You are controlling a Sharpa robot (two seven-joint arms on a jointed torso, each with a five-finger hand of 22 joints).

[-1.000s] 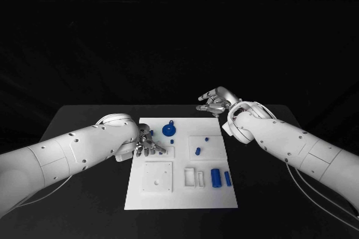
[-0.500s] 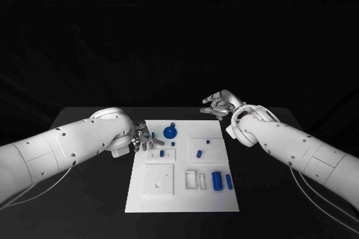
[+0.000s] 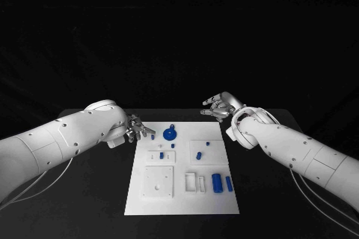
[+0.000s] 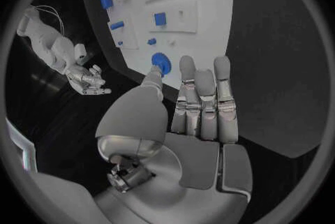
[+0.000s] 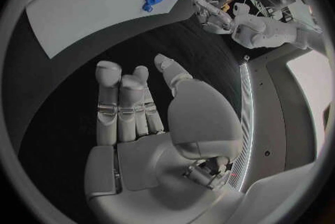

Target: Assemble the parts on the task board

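A: Where do we have the hands relative to the task board?

B: Left hand sits at the board's far left corner, fingers over the white board. In the left wrist view its fingers are straight, side by side, nothing in them, so we call it empty and unclenched. Right hand is past the board's far right corner, over bare table, fingers loosely extended, nothing held; the right wrist view agrees.

A: And the parts?

B: All on the board, neither hand touching any. Blue round disc part near the board's far edge, close to the left hand. Small blue peg just on the near side of the disc. Blue piece in the small raised block left of board centre, another on the square plate right of centre. Two blue cylinders, the thicker and the thinner, lie side by side by the board's near right edge.

A: Board itself?

B: Flat on the table, between the two arms, long side running away from us
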